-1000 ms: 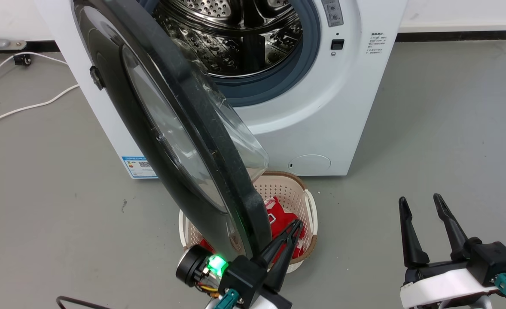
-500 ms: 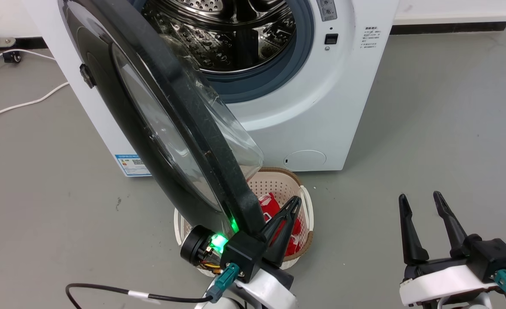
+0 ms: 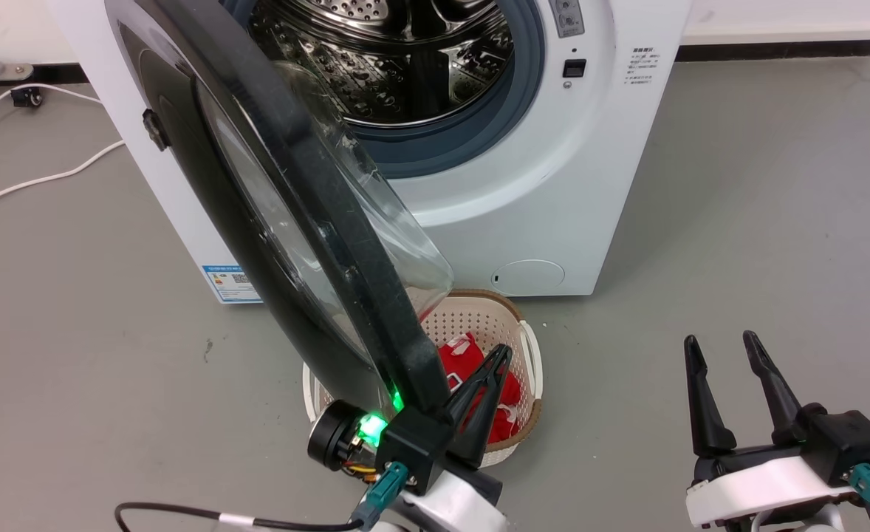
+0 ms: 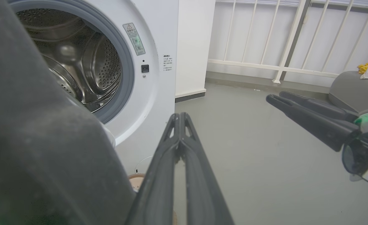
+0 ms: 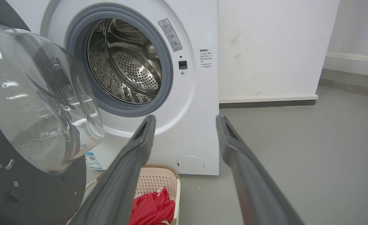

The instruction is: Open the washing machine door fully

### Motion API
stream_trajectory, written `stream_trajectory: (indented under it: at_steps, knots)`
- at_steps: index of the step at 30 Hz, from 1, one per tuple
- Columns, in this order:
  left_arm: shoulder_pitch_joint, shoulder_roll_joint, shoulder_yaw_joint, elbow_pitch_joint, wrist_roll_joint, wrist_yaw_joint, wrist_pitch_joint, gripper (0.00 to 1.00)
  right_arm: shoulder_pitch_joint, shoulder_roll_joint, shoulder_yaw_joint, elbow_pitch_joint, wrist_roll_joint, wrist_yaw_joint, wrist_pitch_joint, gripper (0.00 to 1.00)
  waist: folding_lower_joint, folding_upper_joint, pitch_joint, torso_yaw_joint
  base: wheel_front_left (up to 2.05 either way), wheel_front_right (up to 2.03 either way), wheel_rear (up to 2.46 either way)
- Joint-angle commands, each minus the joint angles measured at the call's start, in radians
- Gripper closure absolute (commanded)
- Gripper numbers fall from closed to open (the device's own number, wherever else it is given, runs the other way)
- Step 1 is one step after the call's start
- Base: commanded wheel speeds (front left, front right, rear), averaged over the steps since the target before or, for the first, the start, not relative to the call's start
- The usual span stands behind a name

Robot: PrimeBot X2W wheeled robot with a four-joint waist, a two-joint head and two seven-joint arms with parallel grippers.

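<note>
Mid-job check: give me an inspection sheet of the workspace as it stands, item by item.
Surface: grey floor, smooth, with a few small marks.
Job's things: washing machine door stands open, roughly square to the front; washing machine opening uncovered, steel drum exposed.
Clutter: beige laundry basket on the floor below the door, red cloth inside.
Grippers: left gripper shut, beside the door's lower rim, contact unclear; right gripper open, holding nothing, off to the right.
Cables: white cables on the floor left of the machine; black cable by the left arm.
Surroundings: white wall; white railing.
</note>
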Motion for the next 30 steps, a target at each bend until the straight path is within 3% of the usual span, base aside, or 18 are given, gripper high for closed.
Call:
stream_trajectory:
  at_steps: [1, 17, 30]
  knots:
    - [0.017, 0.032, 0.027, -0.002, -0.003, 0.02, 0.0, 1.0, -0.003, 0.003, 0.001, 0.001, 0.005, -0.001, -0.002, 0.0, 0.0, 0.0, -0.001, 0.004, 0.0, 0.0, 0.0]
    - [0.165, 0.09, 0.033, -0.157, -0.014, 0.079, 0.018, 1.0, 0.013, 0.003, 0.0, 0.011, -0.008, -0.001, 0.003, 0.0, 0.0, 0.0, -0.012, 0.083, 0.0, 0.0, 0.0]
    - [0.25, 0.129, 0.055, -0.265, -0.004, 0.138, 0.023, 1.0, 0.027, 0.003, -0.02, -0.008, -0.02, -0.001, 0.022, 0.0, 0.0, 0.0, -0.007, 0.226, 0.0, 0.0, 0.0]
